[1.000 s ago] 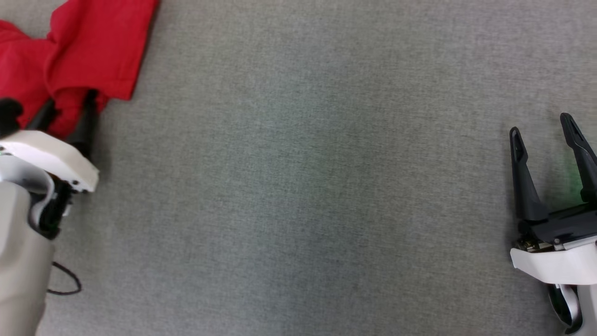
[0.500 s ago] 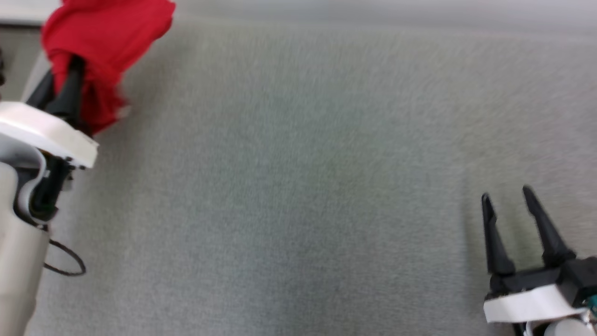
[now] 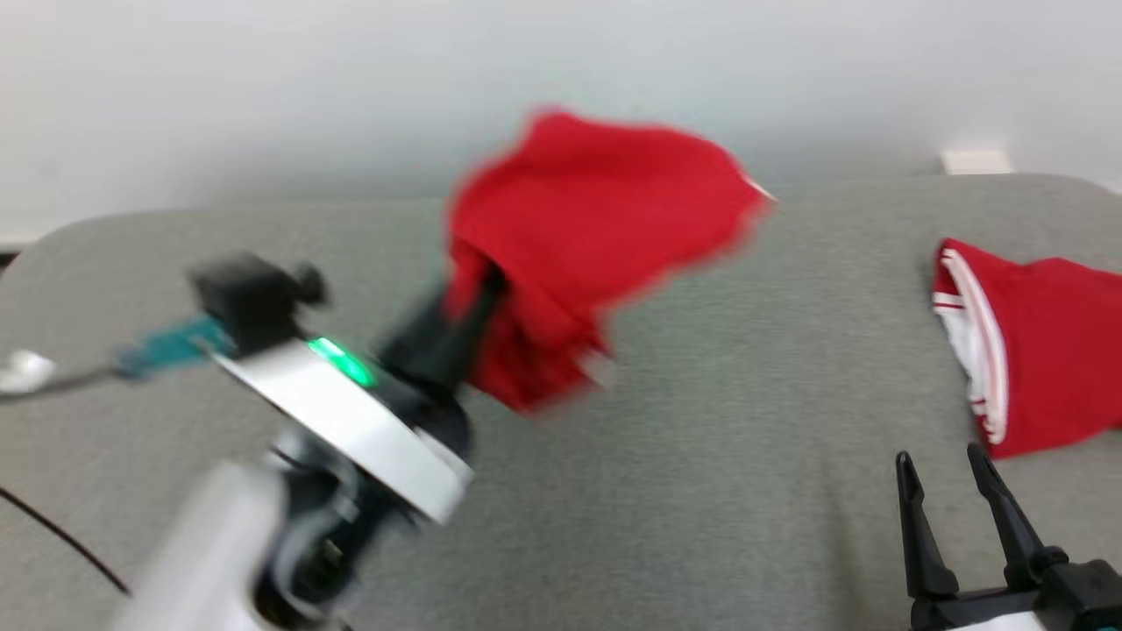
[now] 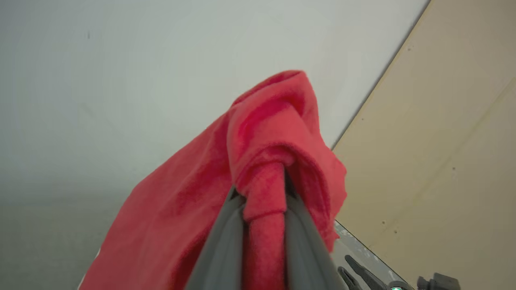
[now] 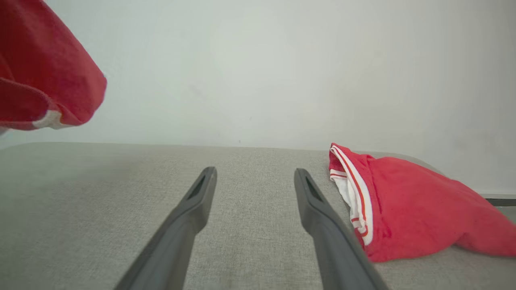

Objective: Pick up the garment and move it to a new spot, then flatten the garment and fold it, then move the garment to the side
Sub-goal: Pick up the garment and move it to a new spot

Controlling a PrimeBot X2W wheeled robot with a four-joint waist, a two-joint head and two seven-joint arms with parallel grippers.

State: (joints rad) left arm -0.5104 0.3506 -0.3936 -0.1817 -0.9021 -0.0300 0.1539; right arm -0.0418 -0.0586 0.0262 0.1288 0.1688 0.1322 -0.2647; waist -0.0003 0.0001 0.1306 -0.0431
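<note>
A red garment (image 3: 596,228) hangs bunched and blurred above the grey padded table (image 3: 701,508), near the middle of the head view. My left gripper (image 3: 485,282) is shut on a fold of it; in the left wrist view the garment (image 4: 274,121) is pinched between the two fingers of the left gripper (image 4: 264,191) and drapes down to the left. A corner of the garment (image 5: 44,72) shows at the upper left of the right wrist view. My right gripper (image 3: 942,460) stands open low over the table at the lower right, and the right gripper (image 5: 254,173) holds nothing.
A second red garment with white striped trim (image 3: 1043,342) lies folded on the table's right side, just right of my right gripper's fingers (image 5: 322,209). A pale wall rises behind the table. A thin black cable (image 3: 53,535) crosses the lower left. A tan board (image 4: 443,141) stands behind.
My left gripper has shut on the red garment and lifted it off the table, swinging it towards the middle. The head view has tilted up, bringing the wall and the second garment into view.
</note>
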